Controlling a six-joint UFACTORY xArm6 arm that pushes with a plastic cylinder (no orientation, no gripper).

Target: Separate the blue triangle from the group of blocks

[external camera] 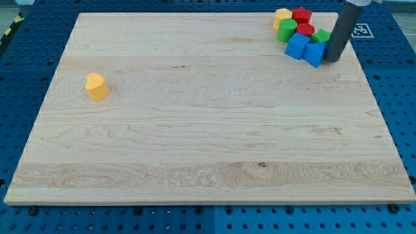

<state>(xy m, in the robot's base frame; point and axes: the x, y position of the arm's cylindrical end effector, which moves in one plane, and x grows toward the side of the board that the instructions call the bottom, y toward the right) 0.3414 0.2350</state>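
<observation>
Lone yellow block (97, 86) at view's left, my tip (332, 60) touching blue triangle (314, 54), red, green blocks crowding behind, no claw fitted.

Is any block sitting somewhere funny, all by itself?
Yes. One yellow block sits alone near the view's left edge of the board, far from the cluster at the top right, where my tip touches a blue block.

Wooden board (208, 143), pale, lying on blue perforated bench (26, 71). Landmark: blue cube (298, 45), near board's top right corner. Touching its right side, blue triangle (314, 54). Just above cube, green block (287, 30) and red block (305, 29); above those, yellow block (282, 15) and another red block (301, 14). 1 green block (320, 36) up-right of cube. Far left of cube, alone: yellow block (97, 86). My tip (332, 60) just right of blue triangle.
</observation>
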